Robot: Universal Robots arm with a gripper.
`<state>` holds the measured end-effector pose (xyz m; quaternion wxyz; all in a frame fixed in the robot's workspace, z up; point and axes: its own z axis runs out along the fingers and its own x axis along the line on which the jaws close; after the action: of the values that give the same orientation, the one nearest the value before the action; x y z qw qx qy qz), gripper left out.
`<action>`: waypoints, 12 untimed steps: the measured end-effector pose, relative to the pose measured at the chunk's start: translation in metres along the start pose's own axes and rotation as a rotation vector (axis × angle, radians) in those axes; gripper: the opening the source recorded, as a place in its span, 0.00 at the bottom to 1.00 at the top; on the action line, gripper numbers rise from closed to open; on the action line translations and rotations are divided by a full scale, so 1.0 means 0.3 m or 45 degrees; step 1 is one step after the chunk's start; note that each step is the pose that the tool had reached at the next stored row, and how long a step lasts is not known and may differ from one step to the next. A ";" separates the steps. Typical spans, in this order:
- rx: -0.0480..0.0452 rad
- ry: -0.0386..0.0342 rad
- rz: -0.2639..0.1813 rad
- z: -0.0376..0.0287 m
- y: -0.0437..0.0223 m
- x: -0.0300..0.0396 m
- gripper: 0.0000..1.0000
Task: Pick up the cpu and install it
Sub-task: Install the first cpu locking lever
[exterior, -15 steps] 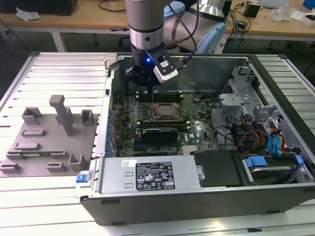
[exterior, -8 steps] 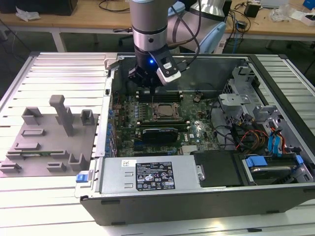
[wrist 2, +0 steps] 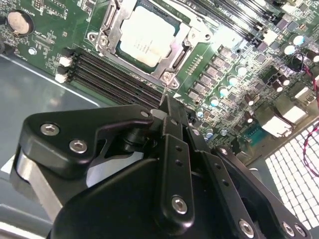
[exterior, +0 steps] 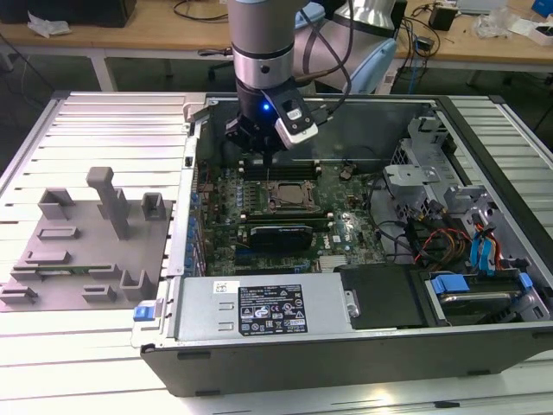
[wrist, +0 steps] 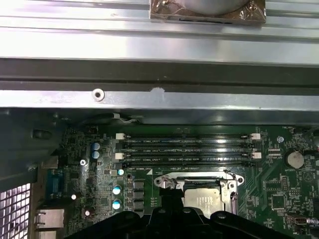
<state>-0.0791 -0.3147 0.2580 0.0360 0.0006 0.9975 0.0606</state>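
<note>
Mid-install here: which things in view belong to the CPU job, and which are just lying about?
Job:
cpu, seated in the socket frame
gripper, above the socket
motherboard

Lying about:
grey fixture blocks
power supply
blue-tabbed drive bay

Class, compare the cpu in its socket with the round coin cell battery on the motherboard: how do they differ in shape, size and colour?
The cpu is square with a pale silver-white top; the coin cell battery is round and duller grey. The cpu is clearly larger than the battery. The cpu sits inside a metal socket frame; the battery sits in a small dark holder. Both lie flat on the green motherboard.
</note>
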 end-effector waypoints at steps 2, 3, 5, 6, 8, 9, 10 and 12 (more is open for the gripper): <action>0.000 0.0000 0.000 -0.017 0.002 -0.001 0.11; 0.000 0.0000 0.000 -0.024 0.003 -0.002 0.11; 0.000 -0.0001 0.000 -0.038 0.005 -0.003 0.11; 0.000 -0.0001 0.000 -0.043 0.005 -0.003 0.11; 0.000 0.0000 0.000 -0.057 0.007 -0.004 0.11; 0.000 -0.0002 0.000 -0.057 0.007 -0.004 0.11; 0.000 -0.0002 0.000 -0.057 0.007 -0.004 0.11; 0.000 0.0000 0.000 -0.058 0.007 0.002 0.11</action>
<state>-0.0808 -0.3147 0.2755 0.0361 0.0006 0.9975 0.0606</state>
